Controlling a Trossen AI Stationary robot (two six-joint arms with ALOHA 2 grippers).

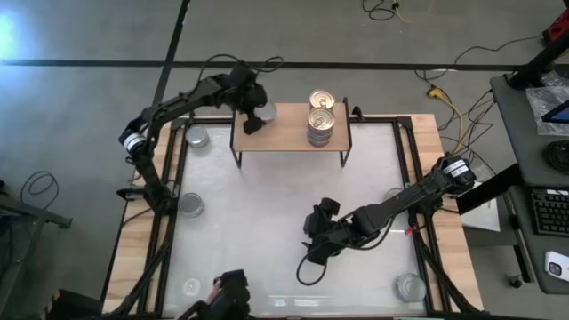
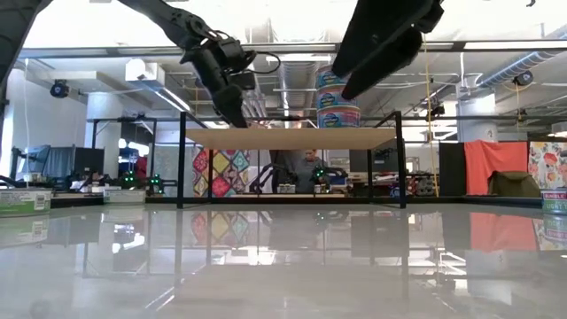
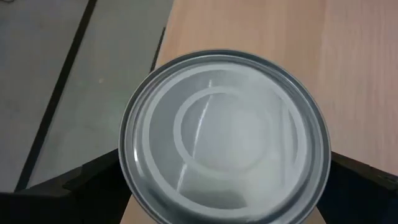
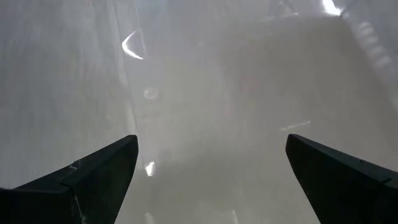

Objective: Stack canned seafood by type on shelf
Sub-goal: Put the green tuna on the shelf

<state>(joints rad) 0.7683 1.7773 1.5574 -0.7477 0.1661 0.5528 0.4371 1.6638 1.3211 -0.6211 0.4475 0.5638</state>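
Left tool (image 1: 252, 118) open around a silver-top tin (image 3: 225, 138), fingers either side of it, over the shelf (image 1: 284, 133) plank's corner. The left wrist view shows its lid: dull grey, ringed. Beyond it on the shelf: gold-top stack (image 1: 321, 122), two or three tins by the low view, count uncertain. Right tool (image 1: 317, 238) spread apart, holding nothing, above bare tabletop (image 1: 267, 204). Loose silver tins on the tabletop: five visible from above, nearest to the left tool at (image 1: 196, 137).
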